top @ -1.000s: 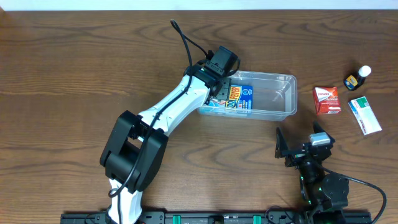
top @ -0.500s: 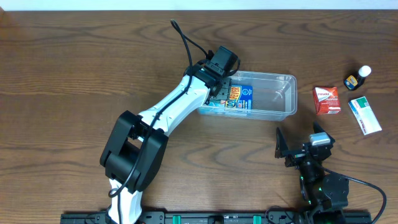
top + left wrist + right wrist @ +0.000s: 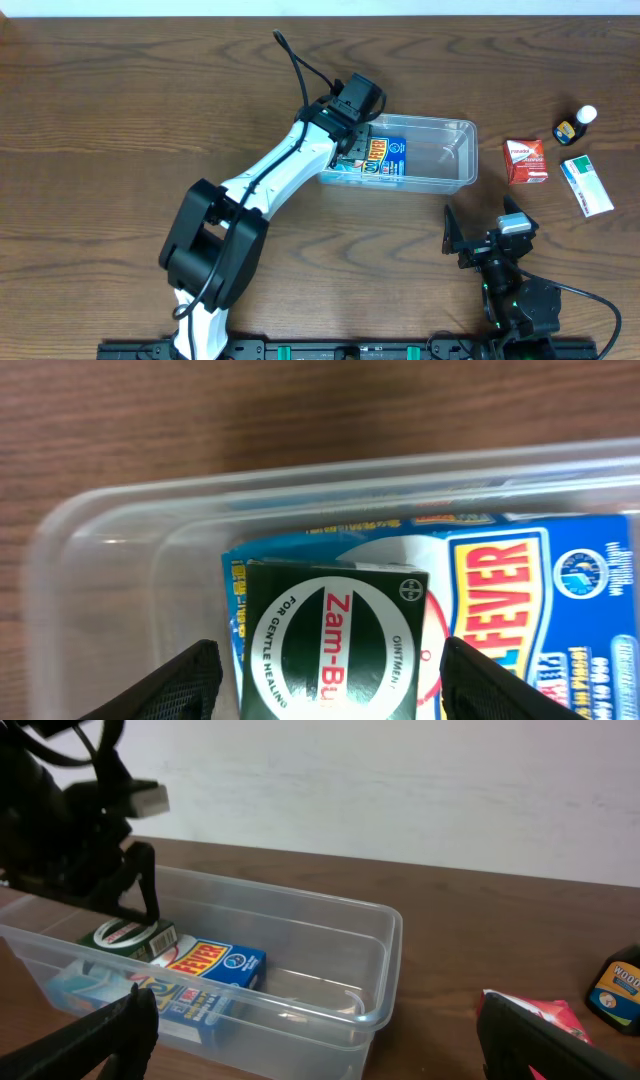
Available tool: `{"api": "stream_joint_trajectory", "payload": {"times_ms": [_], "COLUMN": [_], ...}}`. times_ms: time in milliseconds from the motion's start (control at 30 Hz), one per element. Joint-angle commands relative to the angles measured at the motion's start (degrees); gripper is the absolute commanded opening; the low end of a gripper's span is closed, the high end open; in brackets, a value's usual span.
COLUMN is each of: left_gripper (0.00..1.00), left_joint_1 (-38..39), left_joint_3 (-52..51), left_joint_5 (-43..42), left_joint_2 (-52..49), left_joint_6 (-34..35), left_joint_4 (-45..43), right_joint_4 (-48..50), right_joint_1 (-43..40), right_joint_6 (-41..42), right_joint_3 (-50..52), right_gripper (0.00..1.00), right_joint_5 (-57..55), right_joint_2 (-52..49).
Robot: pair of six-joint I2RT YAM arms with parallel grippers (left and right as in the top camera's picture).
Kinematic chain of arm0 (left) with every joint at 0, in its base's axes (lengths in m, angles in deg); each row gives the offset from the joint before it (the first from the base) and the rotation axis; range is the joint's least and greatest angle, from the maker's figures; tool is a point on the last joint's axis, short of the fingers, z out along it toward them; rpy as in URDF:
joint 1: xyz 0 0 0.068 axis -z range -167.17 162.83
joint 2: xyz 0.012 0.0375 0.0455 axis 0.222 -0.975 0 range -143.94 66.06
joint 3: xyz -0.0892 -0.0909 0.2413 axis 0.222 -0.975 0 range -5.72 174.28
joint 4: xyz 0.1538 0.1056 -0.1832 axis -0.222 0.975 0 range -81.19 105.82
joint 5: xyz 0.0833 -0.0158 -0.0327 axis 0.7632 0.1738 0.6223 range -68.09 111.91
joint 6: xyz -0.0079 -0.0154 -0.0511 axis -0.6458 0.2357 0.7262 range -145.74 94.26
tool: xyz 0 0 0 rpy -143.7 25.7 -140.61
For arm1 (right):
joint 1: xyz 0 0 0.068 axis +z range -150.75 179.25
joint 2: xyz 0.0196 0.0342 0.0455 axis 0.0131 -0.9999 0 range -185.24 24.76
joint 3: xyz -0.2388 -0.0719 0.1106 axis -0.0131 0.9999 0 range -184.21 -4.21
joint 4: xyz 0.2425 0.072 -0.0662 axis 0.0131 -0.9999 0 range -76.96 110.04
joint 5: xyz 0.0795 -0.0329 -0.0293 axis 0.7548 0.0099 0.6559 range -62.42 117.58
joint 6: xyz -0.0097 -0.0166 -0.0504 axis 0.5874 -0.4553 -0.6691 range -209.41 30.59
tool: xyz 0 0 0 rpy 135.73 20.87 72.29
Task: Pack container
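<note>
Left gripper (image 3: pixel 330 658): lowered into the container, fingers spread wide, a gap showing on either side of the Zam-Buk ointment box (image 3: pixel 128 935) that sits between them; nothing gripped. The Zam-Buk ointment box lies flat, label up, on top of the blue Fever carton (image 3: pixel 390 158), which rests on the container floor at the left end. Container (image 3: pixel 440 123): clear plastic tub, upright, a little right of the bench's middle and towards the far edge; right half bare of goods. Right gripper (image 3: pixel 318 1020): parked low by the near edge, right of centre, fingers fully apart, holding nothing, facing the tub's long side. Unpacked stock, all on bare wood towards the right edge and well apart from the tub: one red-and-white carton (image 3: pixel 525 160) nearest the tub; one white-and-green carton (image 3: pixel 587 186) lying beside it towards the right edge; one small dark bottle with white cap (image 3: pixel 577 124) towards the far right corner. Progress, as judged: two items packed, the second apparently just set down with the fingers already parted; three items left to bring in. The loose stock lies on the right arm's side, so the rest of the packing looks like its work, once the left arm clears the tub.
</note>
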Motion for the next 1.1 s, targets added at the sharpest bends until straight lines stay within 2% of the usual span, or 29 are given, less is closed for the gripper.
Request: {"api": "stream_joint_trajectory", "payload": {"times_ms": [0, 133, 233, 367, 500, 767, 1000, 1067], "left_gripper": [0.72, 0.78, 0.82, 0.92, 1.00, 0.98, 0.98, 0.98], "left_joint_1": [-1.18, -4.28, -8.00, -14.78, -23.41, -37.94, -41.72, -41.70], "left_joint_3": [1.14, 1.14, 1.14, 1.14, 1.14, 1.11, 1.11, 1.11], "left_joint_5": [1.16, 1.25, 4.57, 9.49, 10.12, 10.05, 10.03, 8.07], "left_joint_2": [6.88, 13.09, 16.90, 20.31, 21.51, 21.51, 21.53, 21.79], "left_joint_6": [-0.94, -0.94, -0.92, -0.92, -0.92, -0.90, -1.05, -3.19], "left_joint_4": [0.09, 0.63, 2.21, 5.05, 8.68, 15.26, 19.19, 20.26], "right_joint_4": [-0.17, -0.17, -0.17, -0.17, -0.17, -0.17, -0.17, -0.17], "right_joint_1": [-0.66, -0.66, -0.66, -0.66, -0.66, -0.66, -0.66, -0.66], "right_joint_6": [-0.66, -0.66, -0.66, -0.66, -0.66, -0.66, -0.66, -0.66], "right_joint_3": [0.15, 0.15, 0.15, 0.15, 0.15, 0.15, 0.15, 0.15], "right_gripper": [0.99, 0.99, 0.99, 0.99, 0.99, 0.99, 0.99, 0.99], "right_joint_5": [0.02, 0.00, 0.00, 0.00, 0.00, 0.00, 0.00, 0.00], "right_joint_2": [0.35, 0.35, 0.35, 0.35, 0.35, 0.35, 0.35, 0.35]}}
